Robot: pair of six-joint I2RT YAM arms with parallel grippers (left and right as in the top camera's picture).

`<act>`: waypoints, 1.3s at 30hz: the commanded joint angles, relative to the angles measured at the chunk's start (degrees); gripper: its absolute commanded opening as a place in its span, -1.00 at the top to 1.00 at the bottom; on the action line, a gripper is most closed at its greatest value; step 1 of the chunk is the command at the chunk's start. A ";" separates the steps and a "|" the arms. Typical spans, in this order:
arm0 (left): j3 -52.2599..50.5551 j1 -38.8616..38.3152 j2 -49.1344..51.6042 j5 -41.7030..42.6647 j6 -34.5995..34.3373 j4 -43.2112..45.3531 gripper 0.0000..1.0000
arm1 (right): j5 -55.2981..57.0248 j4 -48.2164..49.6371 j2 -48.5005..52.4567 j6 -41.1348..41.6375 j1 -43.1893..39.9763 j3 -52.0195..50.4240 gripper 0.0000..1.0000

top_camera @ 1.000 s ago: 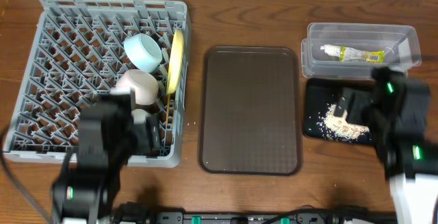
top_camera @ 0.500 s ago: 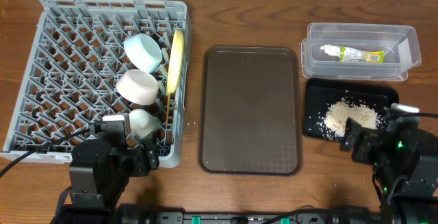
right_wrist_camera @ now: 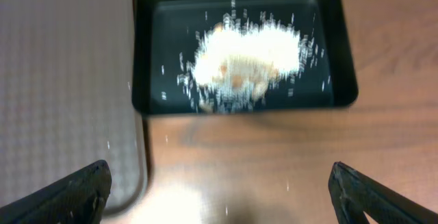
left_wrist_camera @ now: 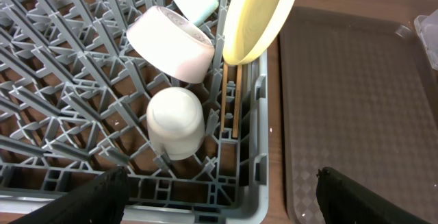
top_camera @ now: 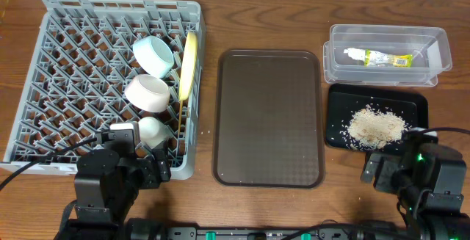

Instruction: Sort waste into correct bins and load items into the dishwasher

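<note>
From where I stood, one grey dish rack (top_camera: 73, 20) sat on the left of the wooden table (top_camera: 294, 12), and it held five sorts of ware. There were two bowls tipped on their sides, the light-blue bowl (top_camera: 153, 54) farther back and the white bowl (top_camera: 148, 93) just in front of it. One small white cup (top_camera: 150, 130) stood mouth down nearer the front edge, and one yellow plate (top_camera: 189, 65) stood on edge along the rack's right side. Two wooden chopsticks (left_wrist_camera: 231, 101) lay in the slot below the plate. One dark brown tray (top_camera: 269, 119) lay bare in the middle. On the right were two bins: the clear tub (top_camera: 338, 67) at the back, with one wrapper (top_camera: 378, 58) lying in it, and the black tray (top_camera: 338, 97) touching its front. That tray carried one heap of rice scraps (top_camera: 376, 126), with a few grains strewn around it. The left gripper (left_wrist_camera: 222, 176) hung over the rack's front right corner, jaws spread wide, gripping nothing. The right gripper (right_wrist_camera: 219, 172) hung over bare wood just in front of the black tray, equally wide and empty.
</note>
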 commanded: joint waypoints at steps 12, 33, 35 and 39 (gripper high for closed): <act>-0.35 -0.09 -0.04 0.13 0.11 -0.15 -0.76 | 0.57 39.08 -20.81 -4.44 5.99 -21.99 -0.99; -0.35 -0.09 -0.04 0.11 0.11 -0.15 -0.77 | -4.61 61.35 -33.18 -4.44 6.67 -48.50 -0.99; -0.35 -0.09 -0.04 0.11 0.11 -0.15 -0.77 | -4.50 61.29 -33.18 -4.46 6.64 -48.50 -0.98; -0.35 -0.09 -0.04 0.11 0.11 -0.15 -0.77 | -4.50 61.29 -33.16 -4.46 6.64 -48.50 -0.98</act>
